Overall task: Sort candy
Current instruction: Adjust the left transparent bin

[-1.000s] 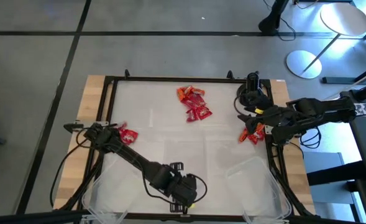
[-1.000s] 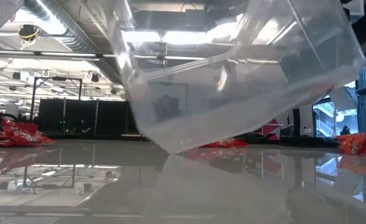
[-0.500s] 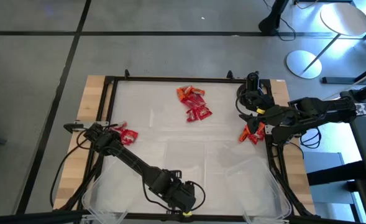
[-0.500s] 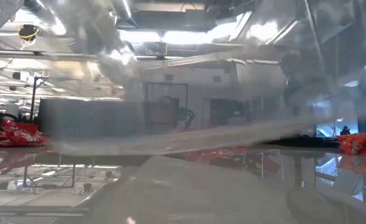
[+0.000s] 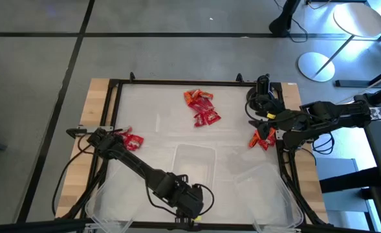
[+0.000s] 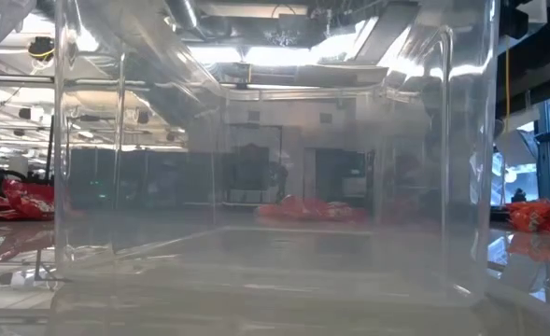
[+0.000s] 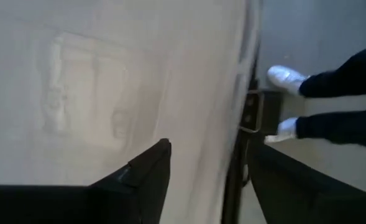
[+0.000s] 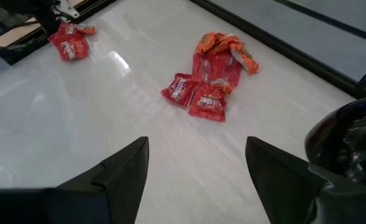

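High view: clear bin (image 5: 193,165) sits upright mid-table, left gripper (image 5: 191,206) at the near edge, candy (image 5: 201,107) piled far centre, more by the right gripper (image 5: 272,129) and at the left edge. Left wrist view: fingers (image 7: 146,174) spread, holding nothing. Right wrist view: jaws wide, empty; best to back the left arm off gently, bin kept square

A robotics lab or workshop hall: exposed ceiling ducts (image 6: 116,47) and strip lights (image 6: 284,54) (low view), grey concrete floor (image 5: 35,65), framed worktable (image 5: 106,97) carrying two robot arms, loose cables (image 5: 306,29).
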`<action>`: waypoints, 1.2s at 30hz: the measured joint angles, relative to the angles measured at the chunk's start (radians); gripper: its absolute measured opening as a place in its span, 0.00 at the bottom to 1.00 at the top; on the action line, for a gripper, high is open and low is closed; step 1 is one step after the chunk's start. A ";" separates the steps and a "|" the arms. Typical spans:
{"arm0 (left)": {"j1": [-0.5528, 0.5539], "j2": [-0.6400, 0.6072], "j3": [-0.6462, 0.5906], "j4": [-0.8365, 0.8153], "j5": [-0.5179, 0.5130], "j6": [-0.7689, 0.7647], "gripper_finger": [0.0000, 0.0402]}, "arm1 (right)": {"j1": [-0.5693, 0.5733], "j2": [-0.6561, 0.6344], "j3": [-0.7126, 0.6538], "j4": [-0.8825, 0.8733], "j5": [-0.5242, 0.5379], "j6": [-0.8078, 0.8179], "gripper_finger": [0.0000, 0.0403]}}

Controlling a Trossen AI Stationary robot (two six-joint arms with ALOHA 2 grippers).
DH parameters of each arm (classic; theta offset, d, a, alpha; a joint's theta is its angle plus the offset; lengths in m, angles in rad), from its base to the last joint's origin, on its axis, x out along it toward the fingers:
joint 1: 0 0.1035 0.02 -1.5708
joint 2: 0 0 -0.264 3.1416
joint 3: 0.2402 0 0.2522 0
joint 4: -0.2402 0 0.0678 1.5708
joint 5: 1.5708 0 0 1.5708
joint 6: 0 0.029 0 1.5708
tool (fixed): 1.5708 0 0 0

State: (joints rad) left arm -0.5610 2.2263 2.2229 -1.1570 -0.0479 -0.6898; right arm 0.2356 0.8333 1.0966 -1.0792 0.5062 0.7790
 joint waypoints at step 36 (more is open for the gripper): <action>-0.068 -0.366 -0.229 -0.417 -0.050 0.195 0.44 | 0.006 0.239 0.000 0.227 -0.278 0.038 0.66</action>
State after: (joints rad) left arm -0.6287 1.8606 1.9937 -1.5740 -0.0983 -0.4944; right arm 0.2418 1.0723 1.0962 -0.8527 0.2286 0.8168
